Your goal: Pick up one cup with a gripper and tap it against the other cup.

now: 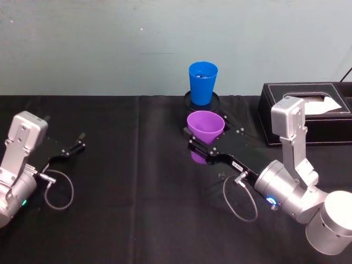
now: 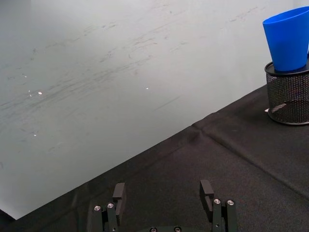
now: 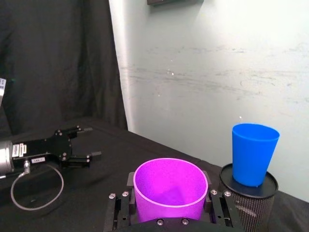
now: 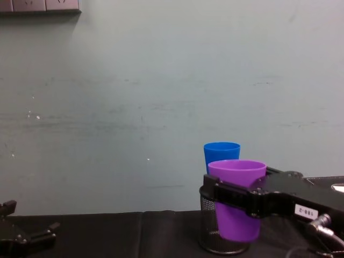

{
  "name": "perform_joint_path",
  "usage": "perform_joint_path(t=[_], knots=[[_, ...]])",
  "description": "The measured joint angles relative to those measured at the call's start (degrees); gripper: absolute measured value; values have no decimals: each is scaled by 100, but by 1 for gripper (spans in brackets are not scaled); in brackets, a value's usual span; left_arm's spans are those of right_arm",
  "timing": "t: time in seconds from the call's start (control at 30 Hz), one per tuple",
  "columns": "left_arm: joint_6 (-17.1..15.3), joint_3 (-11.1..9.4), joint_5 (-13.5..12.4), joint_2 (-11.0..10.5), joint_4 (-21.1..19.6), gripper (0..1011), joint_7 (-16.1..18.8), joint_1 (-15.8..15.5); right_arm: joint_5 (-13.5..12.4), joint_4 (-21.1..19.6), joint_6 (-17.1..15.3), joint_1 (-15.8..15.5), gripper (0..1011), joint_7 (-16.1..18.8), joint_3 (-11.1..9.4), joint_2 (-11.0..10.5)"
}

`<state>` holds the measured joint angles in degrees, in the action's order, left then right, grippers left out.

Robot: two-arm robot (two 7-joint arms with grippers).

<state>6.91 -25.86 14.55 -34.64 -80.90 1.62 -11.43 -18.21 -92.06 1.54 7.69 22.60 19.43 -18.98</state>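
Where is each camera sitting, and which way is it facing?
Head: high, looking down at the table; left gripper, right gripper holding purple cup.
Chest: low, facing the wall; right gripper from the right.
Left wrist: over the open left gripper, toward blue cup on the mesh holder.
Right wrist: over its fingers around the purple cup.
Wrist views share the blue cup.

Back wall (image 1: 82,49): pale grey-green, matte, with faint horizontal scuffs and a few white specks. Counter (image 1: 137,181): draped in black cloth, creased near the back edge. Black tissue box (image 1: 300,118) on the counter at 3 o'clock in head view, white tissue showing. Grey wall plates (image 4: 40,5) at 11 o'clock in chest view. Black curtain (image 3: 53,63) meets the wall in right wrist view. Light even, diffuse.
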Motion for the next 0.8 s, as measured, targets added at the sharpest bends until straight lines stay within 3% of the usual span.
perform_joint_path(t=[0.8], knots=[[0, 0, 0, 0, 0, 1000, 0, 0, -11, -25, -28, 39, 751, -31, 19, -15]])
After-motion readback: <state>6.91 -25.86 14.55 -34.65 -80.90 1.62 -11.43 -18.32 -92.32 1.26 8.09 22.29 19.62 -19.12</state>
